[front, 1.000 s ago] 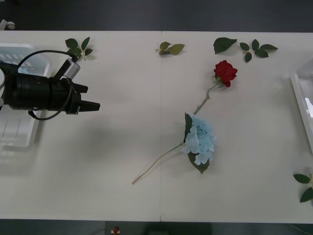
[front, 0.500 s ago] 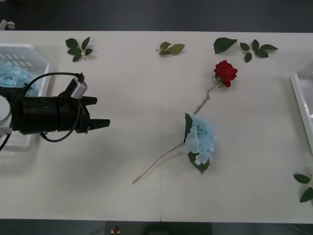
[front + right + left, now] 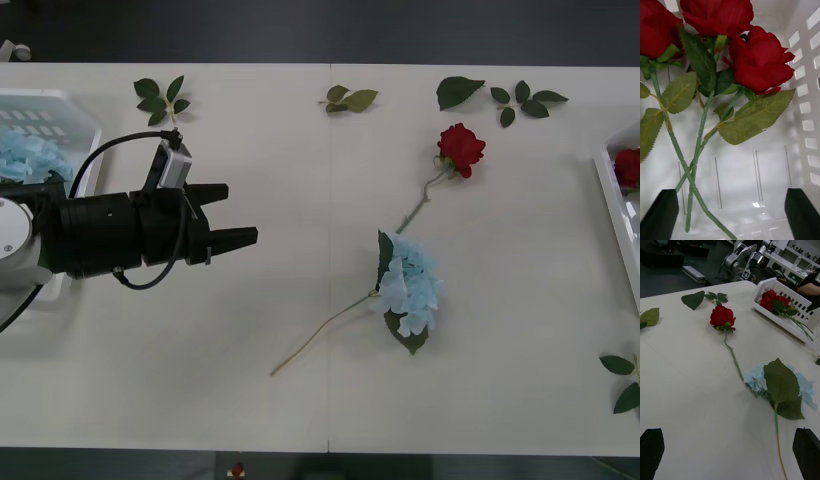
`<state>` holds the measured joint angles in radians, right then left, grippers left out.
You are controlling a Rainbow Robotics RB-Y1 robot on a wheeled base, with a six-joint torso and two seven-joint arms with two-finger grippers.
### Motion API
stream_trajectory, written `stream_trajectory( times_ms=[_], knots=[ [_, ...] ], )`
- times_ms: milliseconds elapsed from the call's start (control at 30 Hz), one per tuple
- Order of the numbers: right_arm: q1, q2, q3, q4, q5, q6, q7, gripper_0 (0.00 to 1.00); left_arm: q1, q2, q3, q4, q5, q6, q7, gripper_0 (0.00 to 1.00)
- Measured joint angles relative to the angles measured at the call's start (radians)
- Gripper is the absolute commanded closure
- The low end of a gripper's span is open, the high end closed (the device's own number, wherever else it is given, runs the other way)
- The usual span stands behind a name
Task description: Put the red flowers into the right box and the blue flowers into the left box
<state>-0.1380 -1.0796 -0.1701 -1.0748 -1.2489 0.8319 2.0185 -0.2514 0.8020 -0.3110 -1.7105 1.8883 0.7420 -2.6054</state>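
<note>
At far left, the left box with blue flowers already inside, and just beside it the left gripper out over the bare table, black fingers spread apart and holding nothing. Mid-table, one blue hydrangea lying on its side, stem trailing toward the near edge, with a single red rose just beyond it, rose stem running down to touch the hydrangea's leaf. At far right, the right box with red roses lying in it and the right gripper above them, fingers wide apart, empty.
</note>
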Motion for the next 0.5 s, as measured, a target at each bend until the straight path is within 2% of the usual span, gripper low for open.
stream_trajectory(
  times_ms=[267,400,500],
  knots=[
    [0.0,0.0,0.0,-0.021,-0.055,0.052,0.0,0.0,-0.011,0.026,0.0,-0.005,0.073,0.003,-0.001,0.0],
    [0.0,0.0,0.0,-0.081,-0.063,0.1,-0.018,0.0,-0.011,0.026,0.0,-0.005,0.099,0.003,-0.009,0.0],
    [0.0,0.0,0.0,-0.156,-0.057,0.157,-0.12,0.0,-0.011,0.026,0.0,-0.005,0.102,0.003,-0.05,0.0]
  ],
)
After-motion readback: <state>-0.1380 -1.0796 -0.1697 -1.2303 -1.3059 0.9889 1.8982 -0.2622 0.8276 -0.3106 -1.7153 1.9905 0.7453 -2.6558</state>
